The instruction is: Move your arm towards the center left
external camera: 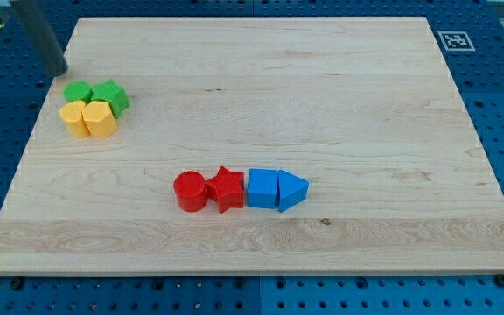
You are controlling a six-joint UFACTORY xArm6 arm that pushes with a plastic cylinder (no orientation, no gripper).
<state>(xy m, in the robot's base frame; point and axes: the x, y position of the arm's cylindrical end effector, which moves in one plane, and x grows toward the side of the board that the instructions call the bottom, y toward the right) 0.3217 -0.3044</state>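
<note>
- Wooden board (pixel 339 96), pale and grained, fills most of the frame, lying on a blue perforated table (pixel 497 96); a small black-and-white marker tag (pixel 453 40) sits just off the board's upper right corner.
- Nearest the frame's bottom, slightly left of centre, four blocks form a touching row: a red cylinder (pixel 190 191) at the left end, then a red star-shaped block (pixel 226 188), then a blue cube (pixel 262 188), then a blue wedge-like block (pixel 292 190) pointing toward the right.
- Farther back, at the upper left, four more blocks huddle together: two yellow blocks (pixel 75 117) (pixel 100 119) side by side in front, their exact shapes hard to tell, with a green cylinder (pixel 78 92) and a green star-like block (pixel 111 95) just behind them.
- Farthest back, my tip (pixel 62 73) rests at the board's upper left edge, just above and left of the green cylinder, seemingly apart from it; the dark rod slants up and out of the frame's top left.
- This rod is my right gripper, and nothing is grasped or released; the tip is bare, holding nothing.
</note>
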